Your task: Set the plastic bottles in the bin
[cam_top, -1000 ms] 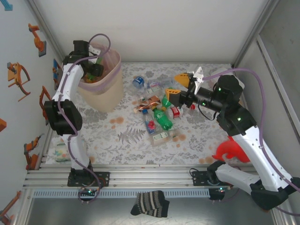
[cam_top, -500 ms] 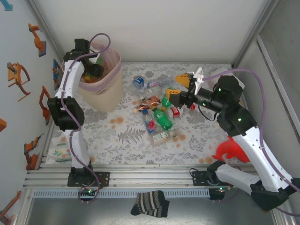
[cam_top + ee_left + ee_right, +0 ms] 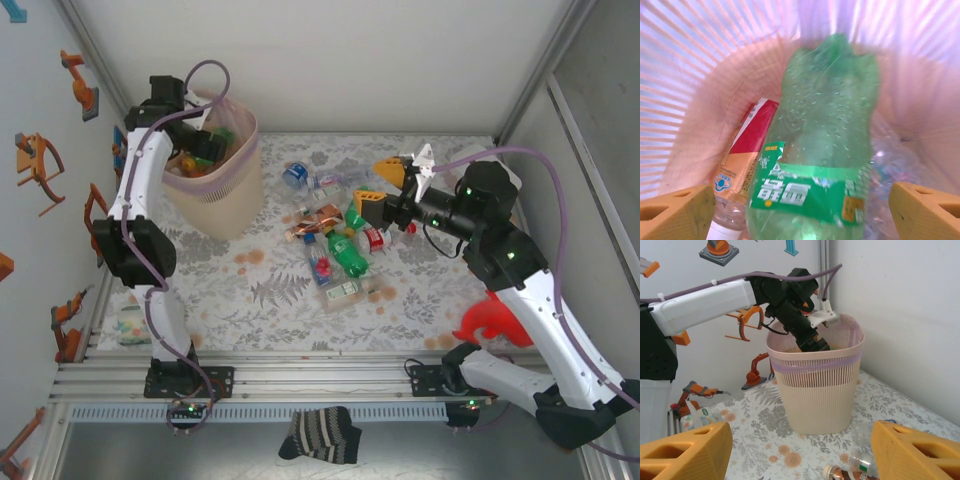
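Floral tabletop: my left gripper stands wide inside the bin, a green bottle loose between its fingers. My right gripper gapes empty beside the other bottles. They look light, crushed and slippery, so I'd pinch a neck.

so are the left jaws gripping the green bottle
No, the green bottle is inside the bin, with open space between it and both fingers of the left gripper.

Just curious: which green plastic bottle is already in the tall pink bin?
The bottle with the green-and-white label, inside the bin; another green bottle lies on the table.
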Robot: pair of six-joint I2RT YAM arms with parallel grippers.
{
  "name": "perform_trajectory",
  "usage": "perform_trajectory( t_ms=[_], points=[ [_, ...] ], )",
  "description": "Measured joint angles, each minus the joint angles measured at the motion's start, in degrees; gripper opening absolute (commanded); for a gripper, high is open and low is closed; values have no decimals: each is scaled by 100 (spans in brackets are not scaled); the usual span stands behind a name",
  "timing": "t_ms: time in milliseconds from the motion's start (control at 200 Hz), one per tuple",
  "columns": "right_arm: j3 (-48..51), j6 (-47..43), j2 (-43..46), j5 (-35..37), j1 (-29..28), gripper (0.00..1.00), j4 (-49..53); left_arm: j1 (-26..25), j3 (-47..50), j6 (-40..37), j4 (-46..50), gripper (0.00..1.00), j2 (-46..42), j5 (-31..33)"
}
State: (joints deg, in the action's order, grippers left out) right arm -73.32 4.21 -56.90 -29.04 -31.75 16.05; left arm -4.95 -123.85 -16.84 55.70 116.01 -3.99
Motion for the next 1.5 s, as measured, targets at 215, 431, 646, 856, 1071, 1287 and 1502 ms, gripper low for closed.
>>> perform_trajectory(
  t_ms=[215,431,646,856,1071,1287,1502],
  points=[
    [46,0,0,2,0,72,-2,0,72,181,7,75,-190,-557],
    [61,0,-2,22,0,72,0,0,402,317,11,60,-192,-914],
    [28,24,-168,492,0,71,155,0,645,420,-9,61,-382,-1069],
    [-280,326,-776,1473,7,70,804,0,1113,704,-444,63,-1303,-1226],
    [-433,1803,-1360,2649,129,70,1294,0,2081,1182,-1296,63,-2393,-1453],
    [-461,3956,-1882,3794,164,68,1993,0,2889,1550,-1934,64,-2981,-1606],
    [-658,5941,-2634,4072,376,66,3016,0,3401,1685,-2271,64,-3289,-1709]
  ],
)
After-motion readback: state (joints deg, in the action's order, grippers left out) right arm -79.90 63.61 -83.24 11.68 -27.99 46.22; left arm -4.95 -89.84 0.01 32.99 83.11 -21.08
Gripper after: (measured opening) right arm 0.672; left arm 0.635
